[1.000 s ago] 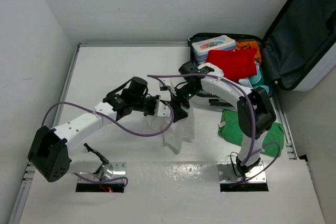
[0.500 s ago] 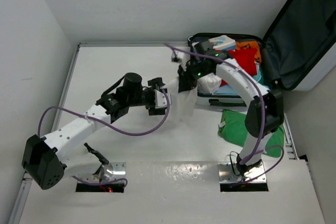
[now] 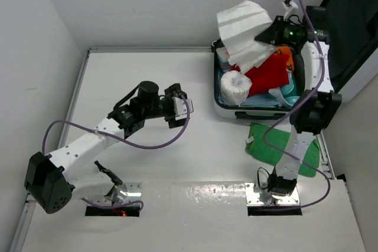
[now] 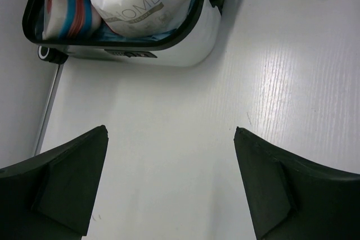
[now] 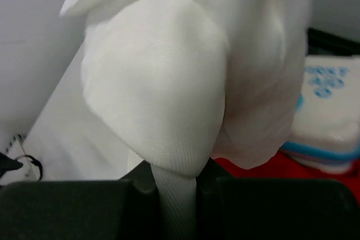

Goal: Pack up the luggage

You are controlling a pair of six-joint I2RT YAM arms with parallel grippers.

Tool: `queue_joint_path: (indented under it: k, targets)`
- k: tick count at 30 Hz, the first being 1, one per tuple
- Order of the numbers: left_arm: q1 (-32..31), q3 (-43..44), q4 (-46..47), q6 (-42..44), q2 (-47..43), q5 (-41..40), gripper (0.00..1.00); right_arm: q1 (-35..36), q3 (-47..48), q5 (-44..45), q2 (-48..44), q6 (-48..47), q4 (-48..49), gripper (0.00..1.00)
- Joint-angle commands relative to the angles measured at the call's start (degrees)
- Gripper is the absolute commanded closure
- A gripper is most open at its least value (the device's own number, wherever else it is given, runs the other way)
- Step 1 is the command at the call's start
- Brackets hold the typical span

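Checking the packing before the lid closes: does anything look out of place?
Yes. A green folded cloth lies on the white table, outside the open hard-shell suitcase, beside its near wall. The right gripper holds a white cloth above the suitcase, not yet inside.

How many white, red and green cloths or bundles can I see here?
White: 2, the cloth in the right gripper and the wrapped bundle in the luggage
Red: 1, the red bundle in the luggage
Green: 1, the green cloth on the table
Total: 4
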Motion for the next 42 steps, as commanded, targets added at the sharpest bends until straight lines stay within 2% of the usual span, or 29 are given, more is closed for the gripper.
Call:
queue_joint_path:
  k: [1, 6, 7, 9, 10, 12, 17, 18, 19, 20, 22, 24, 26, 27, 30, 31, 32, 33, 34, 35, 36, 37, 38, 39, 40, 42]
  targets:
    - [0.4, 0.8, 0.5, -1.4, 0.4, -0.7, 0.05, -4.6, 0.1, -4.1, 4.0, 9.6, 0.5, 1.0]
    - [0.4, 1.3, 0.5, -1.4, 1.6, -0.7, 0.05, -9.5, -8.3, -1.4, 5.1, 4.1, -4.1, 1.0]
    - [0.4, 1.3, 0.5, -1.4, 1.6, -0.7, 0.05, -10.4, -8.6, -0.1, 6.4, 3.5, -6.9, 0.93]
    - [0.4, 1.8, 0.0, -1.4, 2.7, -0.7, 0.05, -11.5, -8.2, 3.3, 6.7, -1.8, -8.8, 0.91]
    - [0.4, 1.8, 0.0, -1.4, 2.7, -0.7, 0.05, -11.9, -8.0, 6.0, 7.3, -3.4, -11.9, 0.97]
    - [0.4, 1.8, 0.0, -1.4, 3.2, -1.2, 0.05, -12.3, -8.1, 11.3, 6.7, -6.5, -12.4, 1.0]
    - [0.4, 2.4, 0.0, -0.9, 4.8, -0.6, 0.05, -14.1, -8.2, 18.7, 4.6, -7.0, -11.1, 1.0]
    - [0.4, 2.4, 0.0, -0.9, 4.8, -0.6, 0.05, -14.1, -8.4, 19.3, 4.5, -7.0, -10.9, 0.9]
    - [0.4, 2.4, 0.0, -0.9, 4.8, -0.6, 0.05, -14.4, -7.9, 20.0, 4.4, -7.2, -11.2, 0.72]
    - [0.4, 2.9, 0.0, -0.9, 5.4, -0.6, 0.05, -14.2, -7.3, 20.8, 4.0, -7.7, -11.5, 0.38]
    - [0.4, 2.9, 0.0, -0.9, 5.9, -1.3, 0.04, -14.2, -7.1, 21.8, 3.2, -8.4, -12.2, 0.27]
    - [0.9, 2.9, 0.5, -2.1, 5.9, -2.9, 0.04, -14.3, -7.7, 22.8, 0.3, -10.1, -11.0, 0.02]
    - [0.9, 2.9, 1.1, -3.2, 5.9, -3.4, 0.03, -14.2, -9.8, 22.3, -3.3, -11.0, -10.4, 0.0]
    - [1.4, 2.9, 1.1, -4.2, 5.9, -3.4, 0.03, -14.3, -10.6, 20.4, -8.1, -14.0, -10.2, 0.0]
    - [2.1, 2.9, 2.3, -6.1, 7.2, -3.4, 0.03, -14.1, -21.3, 18.7, -14.4, -18.6, -5.9, 0.0]
    - [2.7, 2.9, 2.3, -7.2, 7.2, -3.4, 0.03, -14.1, -23.5, 18.7, -21.7, -20.2, -5.3, 0.0]
    - [2.7, 2.9, 2.9, -7.7, 7.8, -4.0, 0.03, -13.9, -30.5, 18.0, -24.0, -24.1, -4.6, 0.0]
    - [3.2, 2.9, 3.6, -8.4, 7.8, -4.0, 0.03, -13.8, -33.2, 17.9, -31.6, -25.9, -3.6, 0.0]
    - [3.9, 2.9, 3.6, -9.6, 7.8, -4.5, 0.03, -13.4, -36.1, 17.8, -34.2, -32.4, -3.6, 0.0]
    - [3.9, 3.4, 3.6, -10.1, 8.4, -4.5, 0.03, -13.4, -44.2, 15.6, -39.2, -34.9, -4.6, 0.0]
    - [4.5, 3.4, 3.6, -10.6, 8.4, -4.5, 0.03, -13.4, -46.6, 14.1, -41.2, -38.0, -8.6, 0.0]
    - [4.5, 4.0, 3.1, -10.6, 8.4, -4.5, 0.03, -13.3, -49.0, 12.4, -45.4, -52.6, -12.0, 0.0]
    - [5.1, 4.0, 3.1, -11.2, 8.4, -4.0, 0.03, -13.2, -56.2, 8.7, -49.3, -57.6, -18.3, 0.0]
    - [5.7, 4.0, 2.6, -11.3, 8.4, -4.0, 0.03, -12.2, -58.8, 8.7, -51.2, -61.4, -22.0, 0.0]
    - [5.7, 4.0, 2.6, -11.9, 8.9, -4.0, 0.03, -11.5, -63.7, 9.0, -56.0, -69.4, -23.3, 0.02]
    - [6.2, 4.6, 2.0, -12.6, 9.4, -3.4, 0.03, -7.7, -69.6, 12.1, -57.8, -72.1, -24.7, 0.04]
